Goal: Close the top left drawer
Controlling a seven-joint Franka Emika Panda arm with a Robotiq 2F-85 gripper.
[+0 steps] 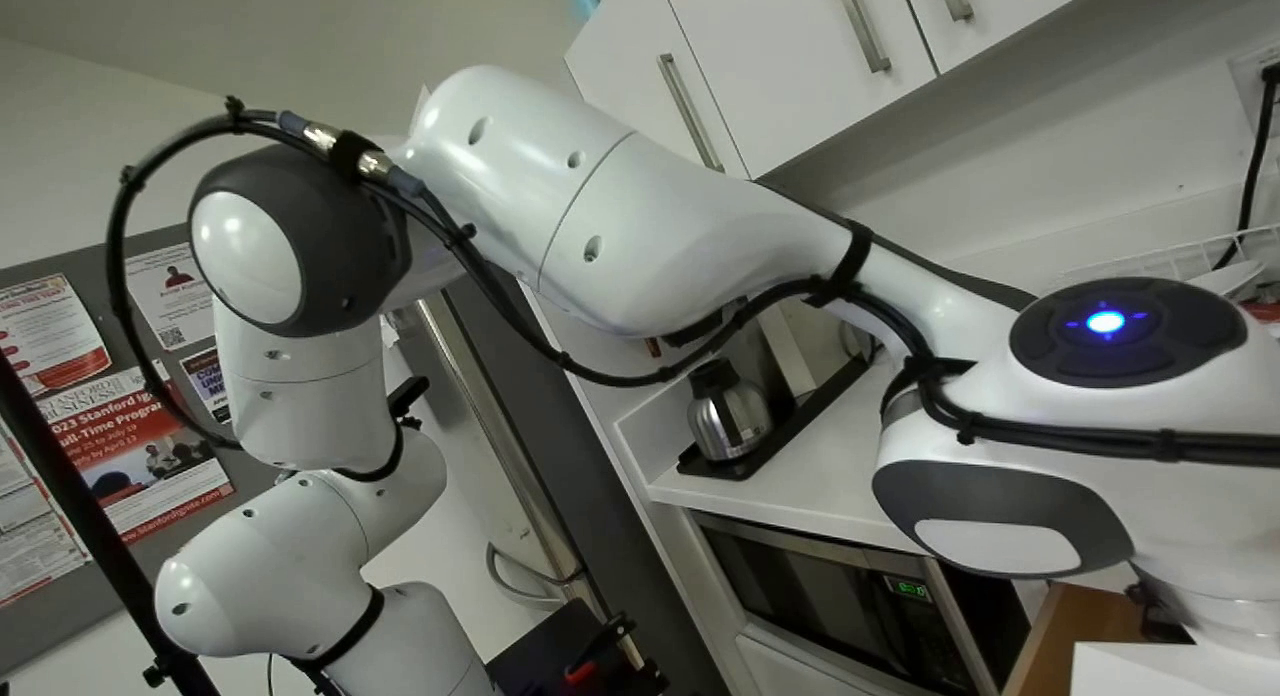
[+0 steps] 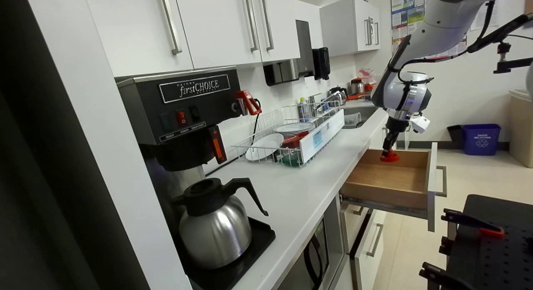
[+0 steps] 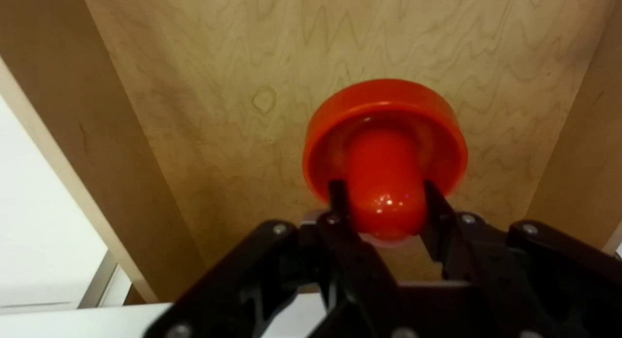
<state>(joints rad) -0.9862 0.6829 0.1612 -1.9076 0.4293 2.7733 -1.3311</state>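
The top left drawer stands pulled out below the counter, with its white front panel (image 2: 432,186) and bar handle facing the room. Its wooden inside shows in the wrist view (image 3: 218,85), and a wooden side shows in an exterior view (image 1: 1055,636). My gripper (image 2: 388,147) points down over the drawer's inside. In the wrist view its black fingers (image 3: 384,202) are shut on the knob of a red object (image 3: 388,182) with a round flared rim. The object also shows in an exterior view (image 2: 389,157). I cannot tell whether it touches the drawer floor.
The white counter (image 2: 266,198) runs above the drawer, with a dish rack (image 2: 320,136) and coffee pot (image 2: 214,227). A lower drawer (image 2: 372,244) stands partly out beneath. A black perforated table (image 2: 495,240) with clamps is in front. A microwave (image 1: 830,596) sits beside the drawer.
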